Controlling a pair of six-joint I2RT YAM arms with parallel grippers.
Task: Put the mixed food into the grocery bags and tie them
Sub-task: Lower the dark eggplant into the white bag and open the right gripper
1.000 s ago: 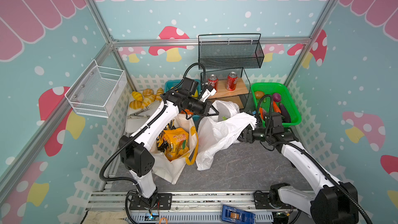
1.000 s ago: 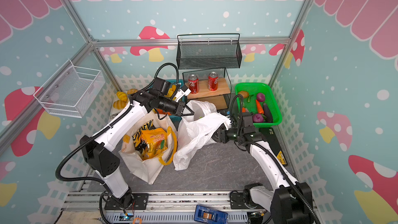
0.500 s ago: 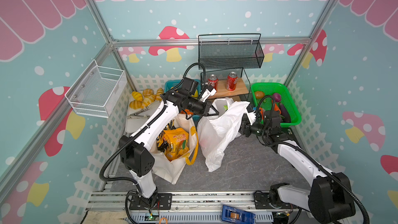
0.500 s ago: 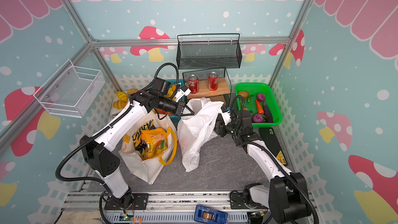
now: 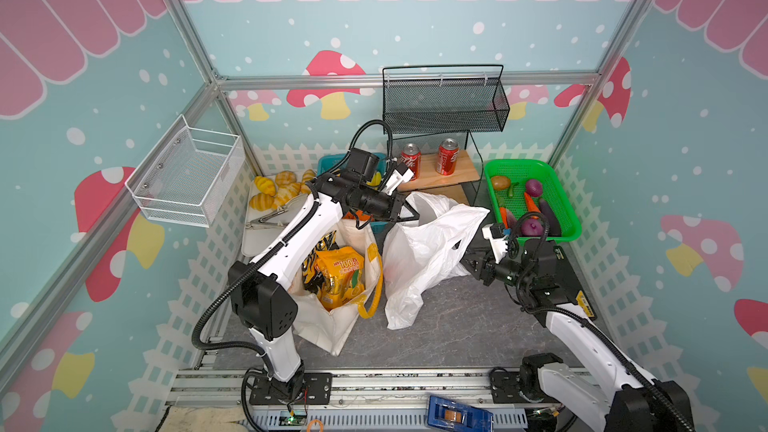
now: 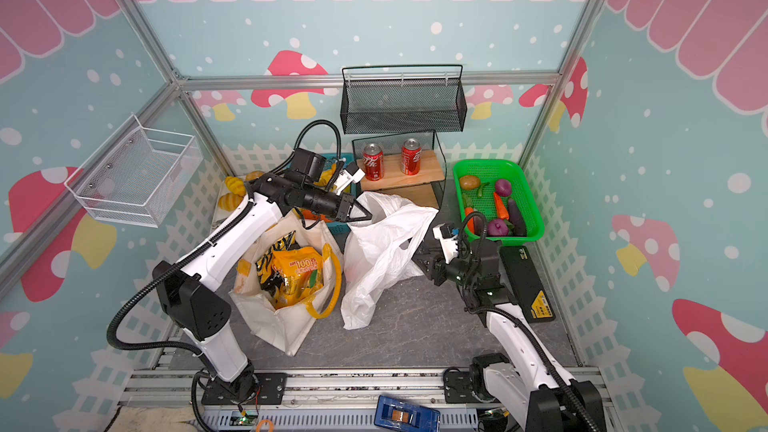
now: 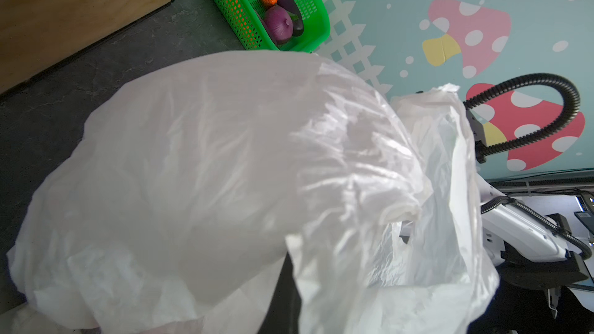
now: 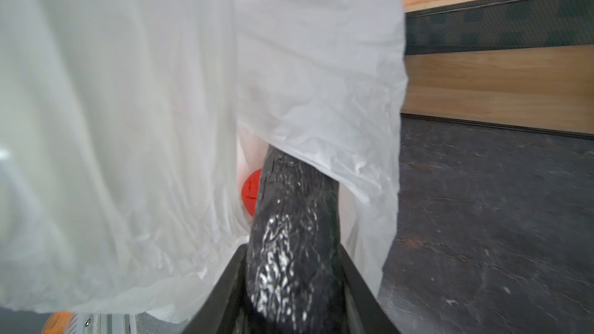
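Because thin plastic sags shut on itself, the left hand (image 5: 411, 216) is clamped on the far rim of the white plastic bag (image 5: 419, 259) and holds that rim up while the bag's bottom rests on the bench (image 5: 457, 326), so the mouth gapes toward the right arm. At that mouth the right hand (image 5: 467, 258) is closed partway round a dark glossy eggplant (image 8: 295, 220). In the right wrist view the vegetable sits between the jaws with its far end under the bag's loose lip, pointing inward. Just beyond it, inside the bag, a round red thing (image 8: 250, 192) shows, probably the tomato.

Beside the bag, on the side away from the right arm, the canvas tote (image 5: 332, 326) stands open with the orange-yellow packet (image 5: 338, 280) and the black-and-yellow packet (image 5: 309, 261) inside. On the bag's opposite side the green basket (image 5: 569, 218) holds a carrot (image 5: 528, 201) and other vegetables. By my reading the eggplant is about to be released, and neither bag is tied yet.
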